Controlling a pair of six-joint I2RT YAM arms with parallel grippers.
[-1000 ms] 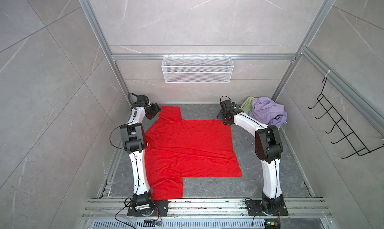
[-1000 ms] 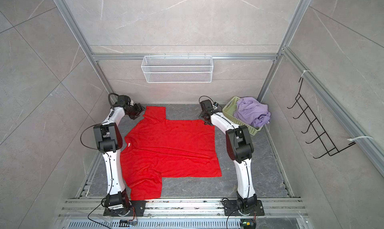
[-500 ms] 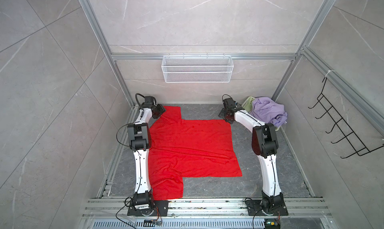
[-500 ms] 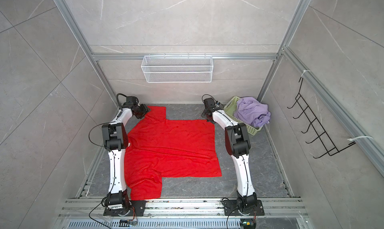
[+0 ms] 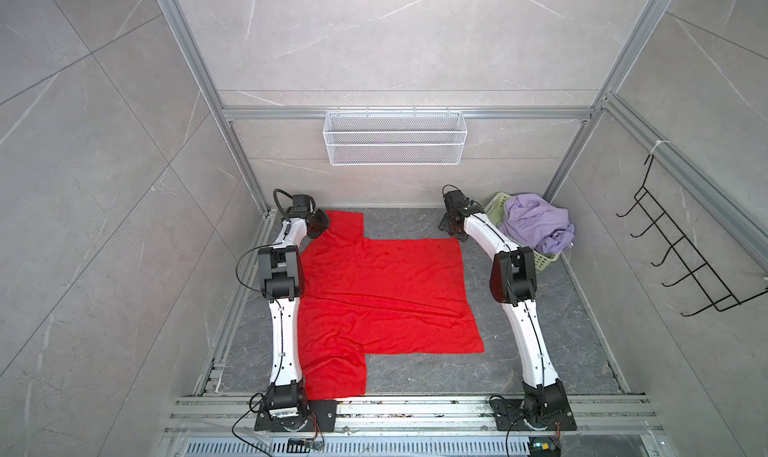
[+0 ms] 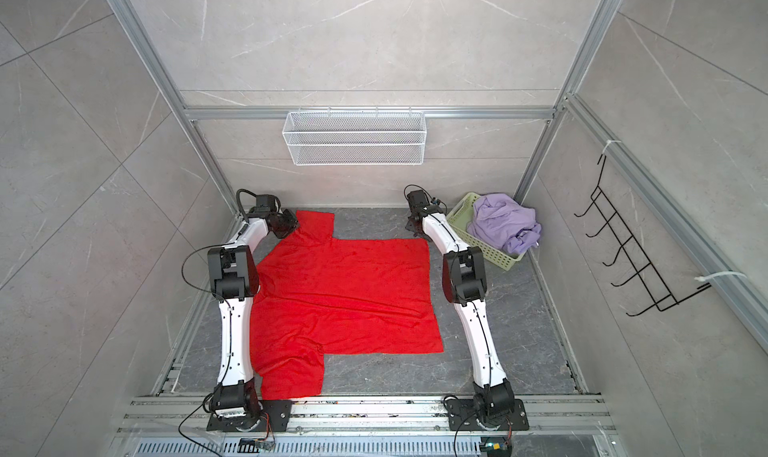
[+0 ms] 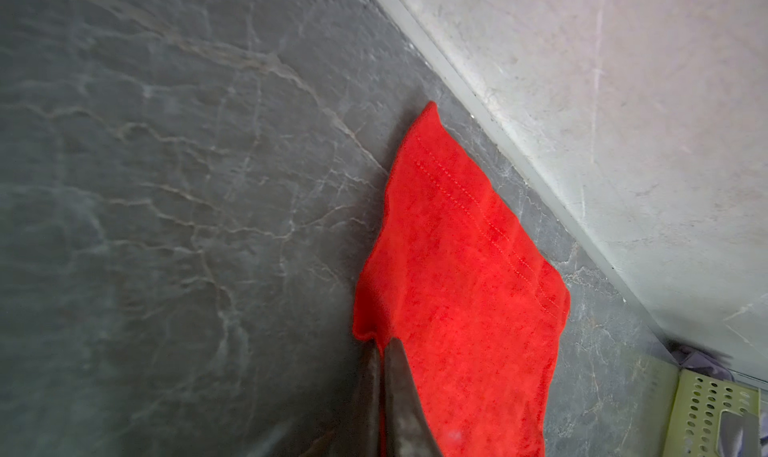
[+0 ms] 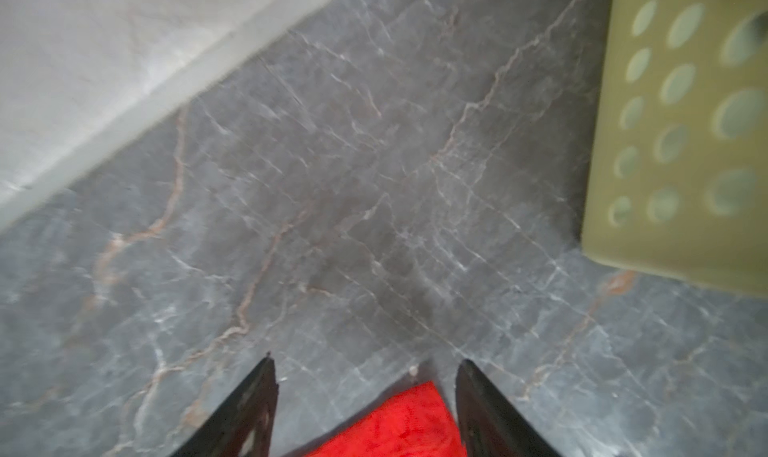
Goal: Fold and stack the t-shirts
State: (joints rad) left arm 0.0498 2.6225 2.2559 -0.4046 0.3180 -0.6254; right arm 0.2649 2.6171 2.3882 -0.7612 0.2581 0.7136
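Red t-shirt [image 5: 382, 293] lies spread flat on the grey marbled floor [image 5: 415, 376] between the two arms. Left gripper [image 7: 380, 345] has its jaws pressed together on the edge of the far sleeve, with the cloth puckered at the tips; the sleeve runs on ahead of it toward the back wall. Right gripper [image 8: 365, 363] stands with jaws apart, a corner of the red cloth lying between them, unclamped. Lilac t-shirt [image 5: 536, 226] sits bundled in the green basket [image 5: 544, 260], just beside the right gripper on its outer side.
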